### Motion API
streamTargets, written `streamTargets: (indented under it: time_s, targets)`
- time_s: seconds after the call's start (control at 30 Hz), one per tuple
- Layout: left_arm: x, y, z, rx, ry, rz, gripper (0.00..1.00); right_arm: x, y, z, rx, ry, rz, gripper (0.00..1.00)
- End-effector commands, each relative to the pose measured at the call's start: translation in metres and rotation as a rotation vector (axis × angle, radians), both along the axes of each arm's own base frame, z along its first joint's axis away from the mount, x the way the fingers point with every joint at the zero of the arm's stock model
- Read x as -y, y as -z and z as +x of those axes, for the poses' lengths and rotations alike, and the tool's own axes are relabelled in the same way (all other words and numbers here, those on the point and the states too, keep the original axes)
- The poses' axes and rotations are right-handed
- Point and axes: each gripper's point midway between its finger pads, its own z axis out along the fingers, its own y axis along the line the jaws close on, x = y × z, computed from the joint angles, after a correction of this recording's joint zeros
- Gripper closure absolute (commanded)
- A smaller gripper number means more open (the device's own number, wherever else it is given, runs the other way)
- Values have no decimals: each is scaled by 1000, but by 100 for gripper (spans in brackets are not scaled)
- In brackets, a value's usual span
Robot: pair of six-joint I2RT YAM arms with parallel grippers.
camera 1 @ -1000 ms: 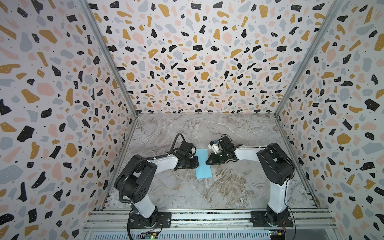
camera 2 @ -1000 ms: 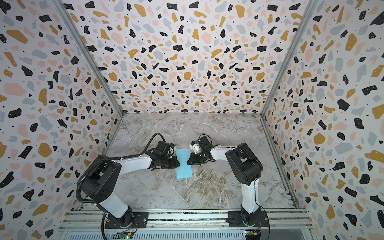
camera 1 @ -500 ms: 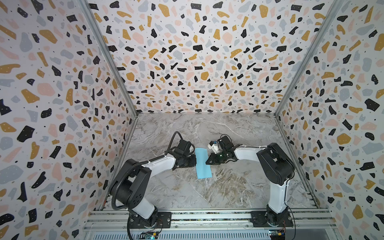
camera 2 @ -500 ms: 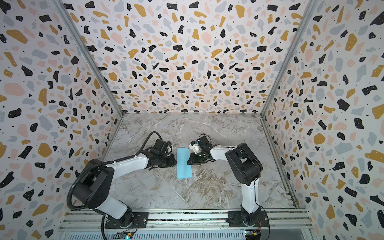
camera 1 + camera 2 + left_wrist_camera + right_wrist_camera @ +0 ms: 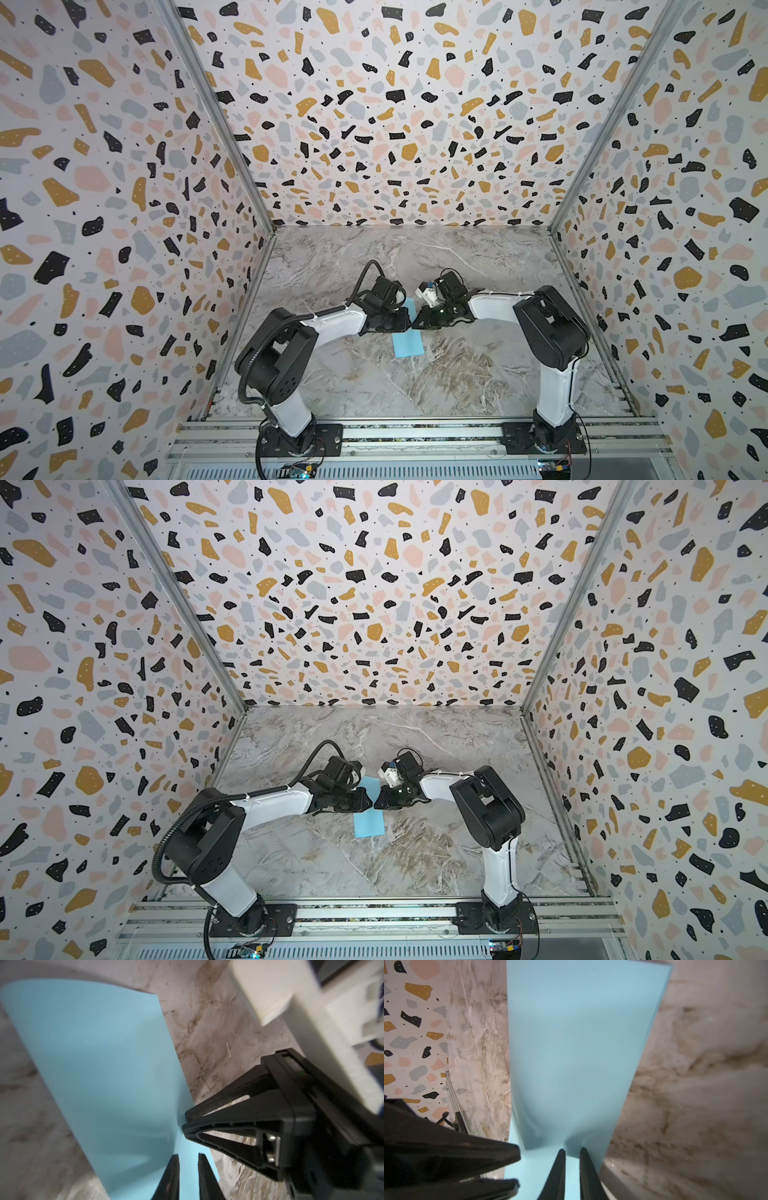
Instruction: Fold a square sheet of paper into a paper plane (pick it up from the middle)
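The square sheet of paper [image 5: 408,344] [image 5: 368,825] is light blue and shows as a narrow rectangle on the marble floor, its far part hidden under the grippers. My left gripper [image 5: 408,325] [image 5: 188,1156] reaches in from the left, with its jaws almost together and its tips over the sheet [image 5: 108,1068]; nothing shows between them. My right gripper [image 5: 415,325] [image 5: 572,1150] comes from the right, tip to tip with the left. It is not yet shut on the sheet's edge, where the paper [image 5: 577,1043] puckers and bows up.
Terrazzo-patterned walls close in the marble floor [image 5: 457,374] on three sides. An aluminium rail [image 5: 415,432] with both arm bases runs along the front. Bare floor lies in front of and behind the sheet.
The left gripper drew back to the left of the sheet, then came in again over its middle. The right gripper and the sheet have hardly moved.
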Motion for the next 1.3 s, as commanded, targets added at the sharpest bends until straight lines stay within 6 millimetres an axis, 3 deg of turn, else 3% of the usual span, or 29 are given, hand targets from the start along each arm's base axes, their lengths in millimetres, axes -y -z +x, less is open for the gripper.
streamTargets:
  time_s: [0.0,0.3,0.67,0.77,0.9,1.0,1.13,1.27]
  targets:
    - [-13,12,4,-6,-21,96,82,50,75,-22,-92,55,-301,83]
    - [-46,43,-11,-55,-38,264,84,59,82,-25,-99,61,-343,84]
    - [-80,39,-18,-45,-55,367,84,63,85,-26,-97,71,-363,85]
    - [-76,27,-14,-22,-54,342,86,62,84,-26,-96,71,-363,85]
    - [-54,-11,-3,47,-55,210,86,62,84,-26,-96,71,-362,85]
    - [-40,-27,-2,72,-56,119,86,61,84,-26,-96,69,-363,85]
    - [-23,-19,-10,24,-32,43,86,61,86,-27,-99,67,-363,85]
    - [-19,-4,-15,-21,-9,68,86,60,86,-27,-99,65,-363,85]
